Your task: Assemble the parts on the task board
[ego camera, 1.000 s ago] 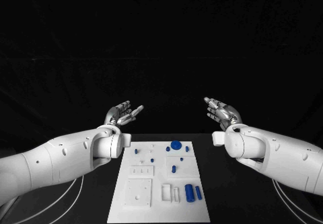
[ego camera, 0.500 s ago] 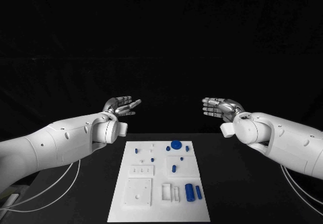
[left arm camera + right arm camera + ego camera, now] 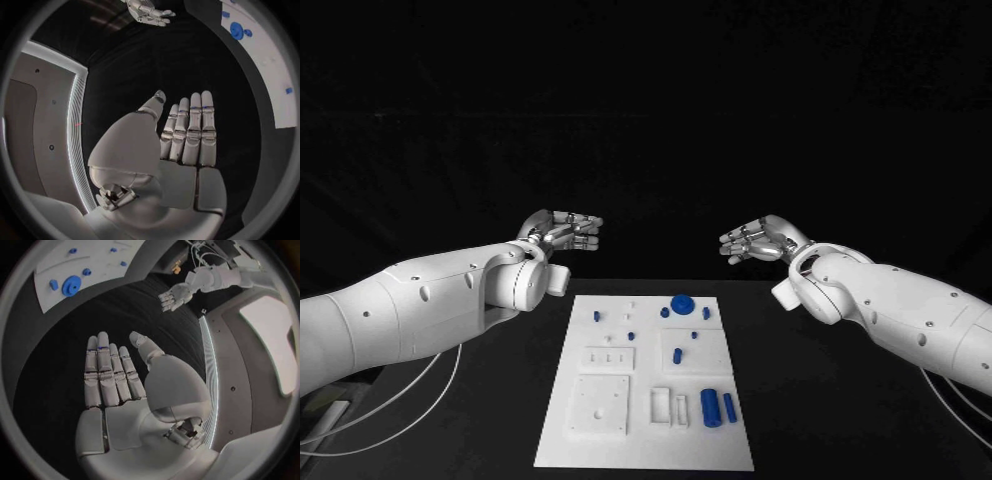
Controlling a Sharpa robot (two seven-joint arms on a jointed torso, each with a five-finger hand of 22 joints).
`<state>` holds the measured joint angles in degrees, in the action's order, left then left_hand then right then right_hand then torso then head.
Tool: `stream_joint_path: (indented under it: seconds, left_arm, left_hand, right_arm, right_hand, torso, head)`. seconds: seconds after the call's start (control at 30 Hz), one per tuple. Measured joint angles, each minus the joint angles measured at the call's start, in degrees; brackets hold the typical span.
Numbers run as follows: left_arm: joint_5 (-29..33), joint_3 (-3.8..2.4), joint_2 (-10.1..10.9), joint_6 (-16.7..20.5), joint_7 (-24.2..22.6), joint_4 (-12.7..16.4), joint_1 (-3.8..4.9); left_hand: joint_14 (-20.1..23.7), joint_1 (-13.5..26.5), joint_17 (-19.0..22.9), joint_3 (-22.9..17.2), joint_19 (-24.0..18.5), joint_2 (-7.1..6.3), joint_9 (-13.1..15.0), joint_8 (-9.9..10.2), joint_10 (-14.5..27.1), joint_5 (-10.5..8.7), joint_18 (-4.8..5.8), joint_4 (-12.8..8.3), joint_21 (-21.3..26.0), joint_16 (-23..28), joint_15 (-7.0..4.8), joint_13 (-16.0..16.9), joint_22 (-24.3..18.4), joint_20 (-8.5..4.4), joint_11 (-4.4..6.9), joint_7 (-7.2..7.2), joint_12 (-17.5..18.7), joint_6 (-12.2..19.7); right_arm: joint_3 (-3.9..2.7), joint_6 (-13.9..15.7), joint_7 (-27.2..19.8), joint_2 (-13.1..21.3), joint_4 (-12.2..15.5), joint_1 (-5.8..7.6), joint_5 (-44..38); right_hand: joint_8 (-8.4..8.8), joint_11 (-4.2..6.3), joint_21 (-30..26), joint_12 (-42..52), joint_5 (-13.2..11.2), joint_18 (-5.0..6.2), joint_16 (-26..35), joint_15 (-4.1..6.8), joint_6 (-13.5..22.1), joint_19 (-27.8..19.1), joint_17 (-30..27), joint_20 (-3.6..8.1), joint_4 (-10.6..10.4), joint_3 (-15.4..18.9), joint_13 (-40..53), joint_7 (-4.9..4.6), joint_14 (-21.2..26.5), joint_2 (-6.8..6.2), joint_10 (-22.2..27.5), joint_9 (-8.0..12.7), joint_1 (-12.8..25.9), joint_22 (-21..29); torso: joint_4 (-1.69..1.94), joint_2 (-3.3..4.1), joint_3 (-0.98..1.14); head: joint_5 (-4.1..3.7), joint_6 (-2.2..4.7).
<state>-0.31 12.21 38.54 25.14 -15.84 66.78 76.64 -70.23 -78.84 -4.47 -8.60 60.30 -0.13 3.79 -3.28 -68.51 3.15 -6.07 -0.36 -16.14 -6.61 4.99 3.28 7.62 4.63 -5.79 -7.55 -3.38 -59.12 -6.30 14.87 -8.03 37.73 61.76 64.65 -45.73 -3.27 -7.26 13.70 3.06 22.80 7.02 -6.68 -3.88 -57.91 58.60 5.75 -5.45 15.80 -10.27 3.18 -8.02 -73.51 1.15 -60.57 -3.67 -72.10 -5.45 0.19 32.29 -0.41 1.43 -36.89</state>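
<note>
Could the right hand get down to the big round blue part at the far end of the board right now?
Probably yes. The right hand is empty, raised beyond the task board, and the round blue part lies uncovered near the far edge. The left hand is off to the other side, so nothing blocks the way.

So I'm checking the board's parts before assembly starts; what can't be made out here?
- Task board, head view: small blue parts too small to tell their shapes.
- Left wrist view: board cut off by the circle's rim.
- Right wrist view: board cut off likewise; its near end unseen.
</note>
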Motion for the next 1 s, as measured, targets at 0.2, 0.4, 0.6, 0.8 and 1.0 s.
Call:
stream_joint_path:
  seconds: [0.2, 0.4, 0.6, 0.8, 1.0]
  left_arm:
    - [-1.49, -0.18, 2.49, -0.7, -0.14, 4.67, 0.23]
    - [-3.02, -0.25, 4.5, -1.74, -0.4, 9.31, 0.29]
    - [-4.19, -0.35, 6.83, -2.54, -0.52, 13.35, 0.38]
    - [-4.86, -0.46, 8.27, -3.06, -0.53, 16.43, 1.03]
    - [-5.2, -0.5, 8.92, -3.45, -0.53, 18.46, 1.79]
  left_hand:
    - [-4.91, -0.23, -1.08, -0.65, 2.61, 0.23, 0.0, 0.0, -3.57, 0.0, 1.23, -1.55, -4.55, -3.15, -2.31, 0.06, 2.49, -2.62, 1.4, 0.29, 0.0, -0.66]
    - [-5.52, -0.23, -3.84, -0.5, 0.25, 0.22, -0.01, 0.0, -2.15, 0.0, 2.53, -3.05, -12.39, -9.75, -3.17, 0.08, 7.85, -4.43, 1.13, 0.09, 0.0, -0.86]
    - [-3.42, 0.68, -8.3, -0.48, -2.47, -0.09, -0.01, 0.0, -1.68, 0.0, 2.53, -3.48, -20.56, -20.23, -4.14, 0.08, 13.35, -4.94, 1.19, 0.09, 0.0, -0.86]
    - [-3.1, 1.06, -10.68, -0.39, -2.46, -0.46, -0.01, 0.0, -0.55, 0.0, 2.53, -3.57, -23.36, -24.58, -4.43, 0.07, 14.95, -4.94, 0.85, 0.09, 0.0, -0.86]
    - [-2.63, 1.63, -11.23, -0.32, -2.88, -0.55, -0.02, 0.0, 0.04, 0.0, 2.54, -3.64, -23.98, -25.36, -4.17, 0.07, 15.16, -4.95, 0.67, 0.09, 0.0, -0.86]
  right_arm:
    - [0.0, 1.1, 0.14, -0.91, 1.27, -0.27, -13.41]
    - [-0.03, 1.88, 1.73, -2.39, 2.22, -0.66, -25.9]
    - [-0.01, 2.37, 5.04, -4.29, 2.48, -1.16, -36.84]
    - [-0.01, 2.86, 8.27, -5.88, 2.12, -1.41, -44.66]
    - [0.03, 3.23, 10.48, -6.88, 1.47, -1.72, -49.57]
  right_hand:
    - [0.0, 1.67, 7.04, 0.0, 0.0, 1.38, -11.99, 3.01, -4.21, 10.89, 6.94, 3.26, 0.48, -1.25, 0.06, 0.74, -8.3, -1.66, -4.08, -0.11, -0.09, -3.39]
    - [0.0, 2.05, 19.9, 0.0, 0.17, 2.79, -35.68, 4.59, -5.17, 19.55, 21.01, 5.77, 0.56, -4.16, 0.11, 1.28, -10.45, -4.8, -4.87, -0.11, 0.79, -12.01]
    - [0.0, 2.05, 23.77, 0.0, -0.65, 2.63, -41.8, 4.61, -5.17, 21.05, 23.27, 7.22, 0.45, -5.23, 0.11, 1.28, -10.21, -5.27, -4.23, -0.11, 1.04, -16.59]
    - [0.0, 2.04, 23.77, 0.0, -1.09, 2.27, -43.62, 4.5, -5.16, 21.15, 22.74, 7.33, 0.36, -6.1, 0.11, 1.28, -9.69, -5.47, -3.82, -0.1, 0.83, -18.95]
    - [0.0, 1.94, 23.77, 0.0, -2.16, 2.2, -44.01, 4.49, -5.03, 21.84, 22.11, 7.11, 0.31, -7.44, 0.11, 1.41, -9.68, -6.24, -3.31, -0.1, 0.73, -20.46]
  torso:
    - [0.64, 1.16, -0.21]
    - [1.97, 2.5, -0.65]
    - [3.29, 3.71, -1.2]
    - [4.36, 4.86, -1.76]
    - [5.06, 5.99, -2.29]
  head:
    - [-0.77, 0.37]
    - [-1.55, 0.95]
    - [-2.18, 1.53]
    - [-2.69, 2.06]
    - [-2.92, 2.49]
